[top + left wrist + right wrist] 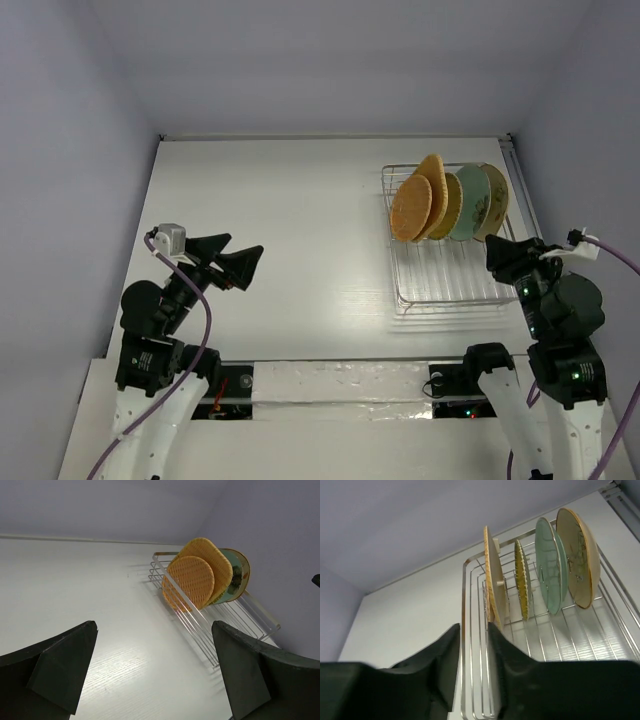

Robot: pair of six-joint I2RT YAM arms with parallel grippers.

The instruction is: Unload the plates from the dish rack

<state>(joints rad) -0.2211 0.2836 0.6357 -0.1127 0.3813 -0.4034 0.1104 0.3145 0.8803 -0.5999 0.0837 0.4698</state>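
The dish rack (445, 275) is a silver wire rack at the right of the table. Several plates stand upright in its far half: a round orange woven plate (410, 208), a rounded-square orange one (432, 180), a yellow one (449, 208), a pale green one (468, 203) and a beige one (493, 198). My left gripper (245, 245) is open and empty, well left of the rack (220, 625). My right gripper (503, 255) hovers over the rack's near right part, its jaws a narrow gap apart and empty, with the plates (492, 580) beyond them.
White table (280, 200) enclosed by pale walls at the back and sides. A rail runs along the table's right edge (518, 190) beside the rack. The arm bases stand at the near edge.
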